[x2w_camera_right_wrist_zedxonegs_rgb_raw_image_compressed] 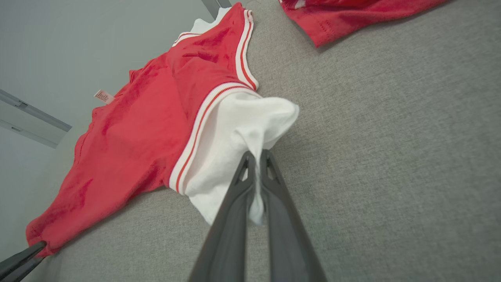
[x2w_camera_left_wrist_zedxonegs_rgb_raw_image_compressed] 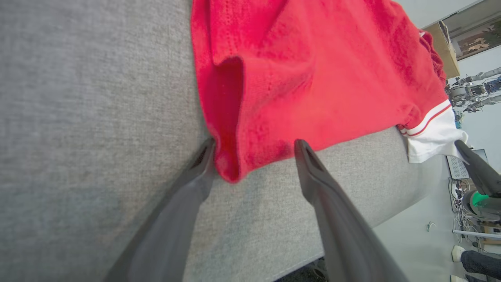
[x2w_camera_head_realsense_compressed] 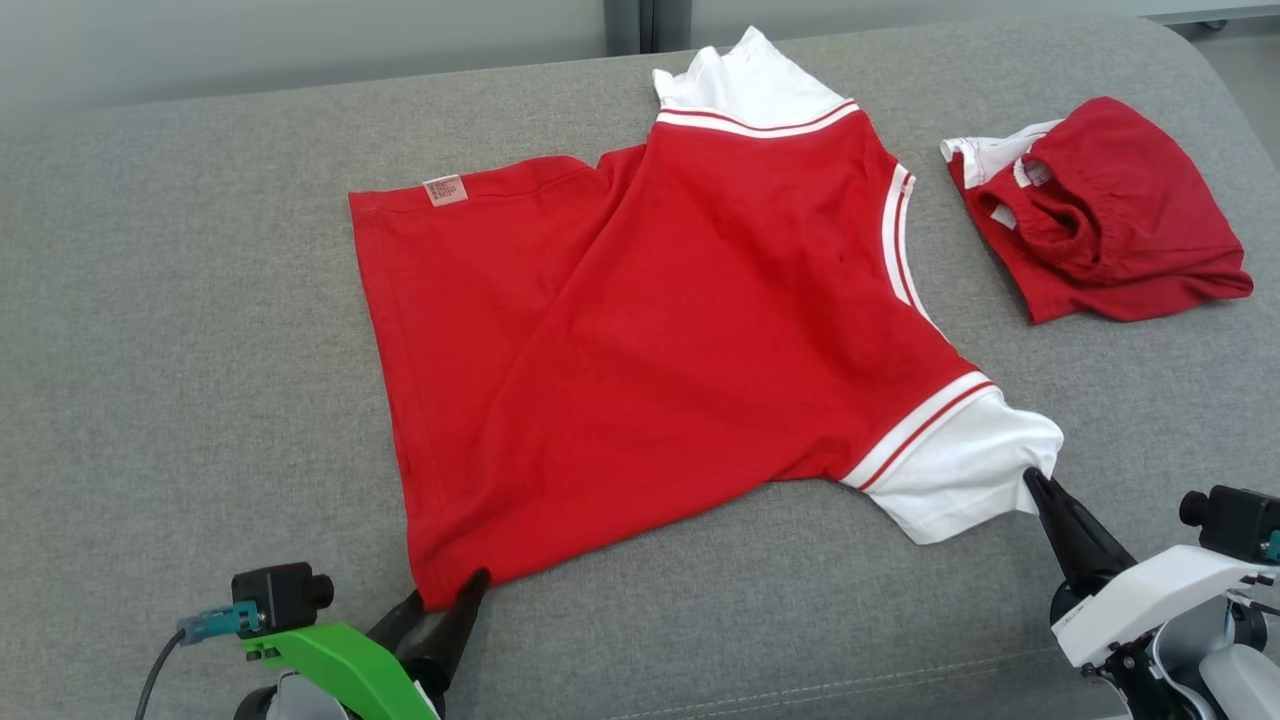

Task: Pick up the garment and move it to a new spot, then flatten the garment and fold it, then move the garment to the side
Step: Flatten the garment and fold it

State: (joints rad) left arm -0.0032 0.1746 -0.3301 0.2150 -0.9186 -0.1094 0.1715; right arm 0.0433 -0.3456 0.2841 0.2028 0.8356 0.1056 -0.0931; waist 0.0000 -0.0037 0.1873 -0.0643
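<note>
The left gripper [x2w_camera_head_realsense_compressed: 445,598] sits at the lower left of the head view with its two dark fingers spread wide apart; it grips nothing. In the left wrist view [x2w_camera_left_wrist_zedxonegs_rgb_raw_image_compressed: 254,145] the bottom corner of the red shirt [x2w_camera_head_realsense_compressed: 650,330] pokes down between the fingers, just beside one finger and apart from the other.

The right gripper [x2w_camera_head_realsense_compressed: 1035,480] sits at the lower right of the head view; its fingers are pressed together on a pinch of the white sleeve [x2w_camera_head_realsense_compressed: 960,480]. The right wrist view [x2w_camera_right_wrist_zedxonegs_rgb_raw_image_compressed: 256,154] shows white cloth squeezed between the two fingers and bunched up above the tips.

The shirt lies spread out in the middle of the grey cushion [x2w_camera_head_realsense_compressed: 180,350]; its bottom hem runs down the left side of the head view, from a small pink tag [x2w_camera_head_realsense_compressed: 445,190] to the corner by the left gripper. The other white sleeve [x2w_camera_head_realsense_compressed: 750,85] points to the top of the frame, close to the back edge of the cushion.

Some red shorts [x2w_camera_head_realsense_compressed: 1110,220] lie crumpled at the upper right, apart from the shirt, with a thin strip of bare grey between them.

The left part of the head view is wide bare cushion; there is bare cushion too along the bottom, between the two grippers. In the left wrist view the cushion's edge drops away at the lower right.
</note>
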